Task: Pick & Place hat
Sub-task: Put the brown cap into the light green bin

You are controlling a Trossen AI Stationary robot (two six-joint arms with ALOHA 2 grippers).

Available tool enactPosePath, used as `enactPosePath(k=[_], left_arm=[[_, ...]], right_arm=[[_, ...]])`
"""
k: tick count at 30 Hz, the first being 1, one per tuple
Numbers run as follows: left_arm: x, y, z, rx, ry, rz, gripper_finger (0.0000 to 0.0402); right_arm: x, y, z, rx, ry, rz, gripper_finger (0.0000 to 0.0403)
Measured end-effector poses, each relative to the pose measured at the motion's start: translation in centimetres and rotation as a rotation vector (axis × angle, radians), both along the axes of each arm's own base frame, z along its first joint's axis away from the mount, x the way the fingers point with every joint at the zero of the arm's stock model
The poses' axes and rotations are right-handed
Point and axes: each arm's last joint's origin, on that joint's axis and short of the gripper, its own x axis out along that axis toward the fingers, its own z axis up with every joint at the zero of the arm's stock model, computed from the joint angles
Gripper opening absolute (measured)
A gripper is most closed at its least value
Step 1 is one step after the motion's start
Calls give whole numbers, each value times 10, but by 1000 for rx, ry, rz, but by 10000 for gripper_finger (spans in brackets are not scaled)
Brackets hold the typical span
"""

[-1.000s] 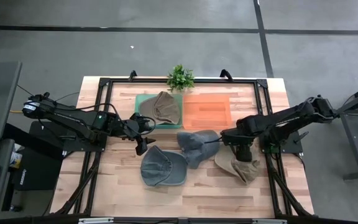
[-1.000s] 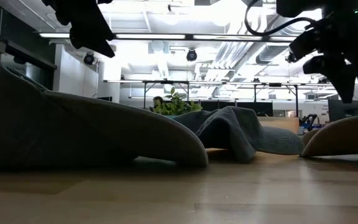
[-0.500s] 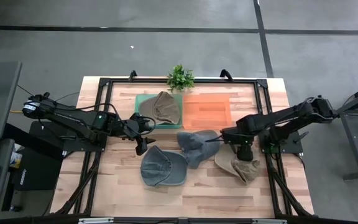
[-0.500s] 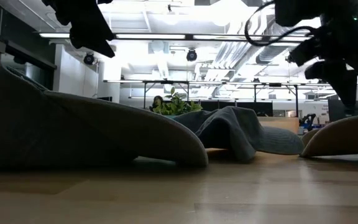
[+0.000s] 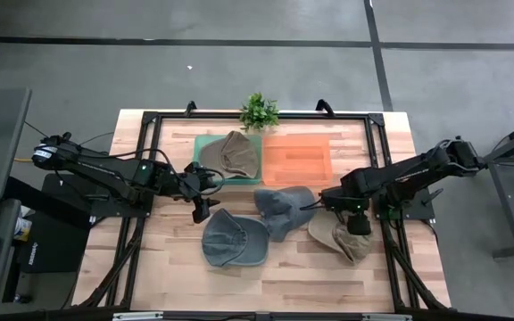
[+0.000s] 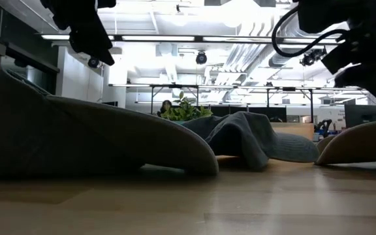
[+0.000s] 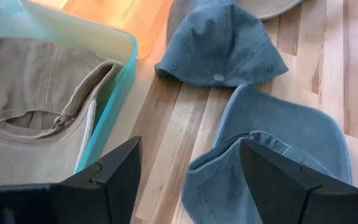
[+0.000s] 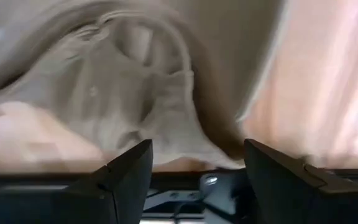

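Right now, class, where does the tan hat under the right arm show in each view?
High view: tan hat at lower right, beside the grey-blue hat.
Low view: right edge, grey-blue hat to its left.
Left wrist view: only a sliver at the top edge.
Right wrist view: fills the picture.
Shared landmark: the grey-blue hat.

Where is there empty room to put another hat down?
The orange tray is bare. The front strip of table, before the blue cap and tan hat, is free too. The green tray and table middle are crowded.
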Motion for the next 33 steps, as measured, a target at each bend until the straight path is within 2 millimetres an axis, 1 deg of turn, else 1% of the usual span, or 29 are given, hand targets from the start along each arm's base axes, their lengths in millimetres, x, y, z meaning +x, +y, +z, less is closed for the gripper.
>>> enactPosePath(k=[2,4,8,17,22,26,33], left_arm=[[0,0,0,1,0,-1,248],[0,0,0,2,1,-1,248],[-1,0,-1,15,15,-11,248],[-2,0,-2,22,25,-17,248],[-2,0,-2,25,26,-19,248],[-2,0,-2,26,27,-19,248],[-3,1,-3,39,45,-33,248]], right_arm=[[0,-1,0,-57,-11,15,246],[1,-3,0,-76,-18,24,246],[2,-4,-1,-31,-16,15,246],[1,-3,-1,-6,-8,-4,246],[-6,-4,-15,10,40,-27,246],[-12,-8,-22,-76,73,-57,246],[-17,-8,-38,26,68,-51,246]])
